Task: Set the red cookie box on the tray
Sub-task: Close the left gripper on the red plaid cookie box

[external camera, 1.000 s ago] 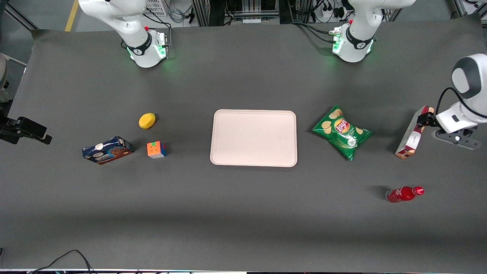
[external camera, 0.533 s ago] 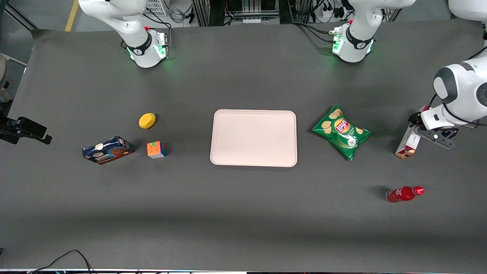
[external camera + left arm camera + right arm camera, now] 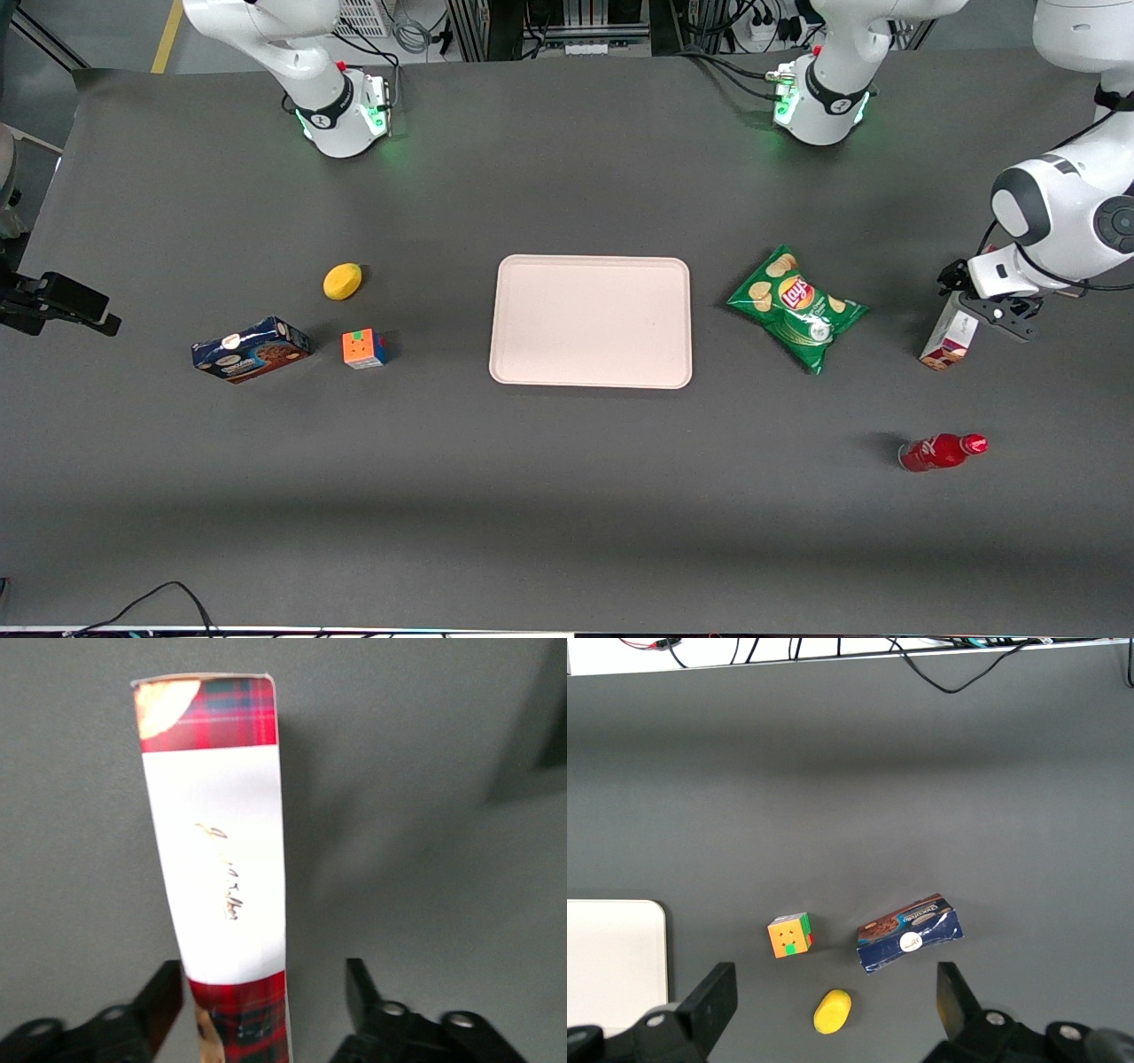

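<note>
A blue cookie box and a cube lie toward the parked arm's end; the tray sits mid-table. Past the chip bag, the red cookie box stands on the table — the gripper straddles its upper part, jaws spread, one finger touching it.

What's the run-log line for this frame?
phase: grasp approach | hand: open, straddling one end of the dark red plaid cardboard cookie box, toward working arm's table end | box: on table, not lifted | pale pinkish-cream plastic tray: nothing on it
</note>
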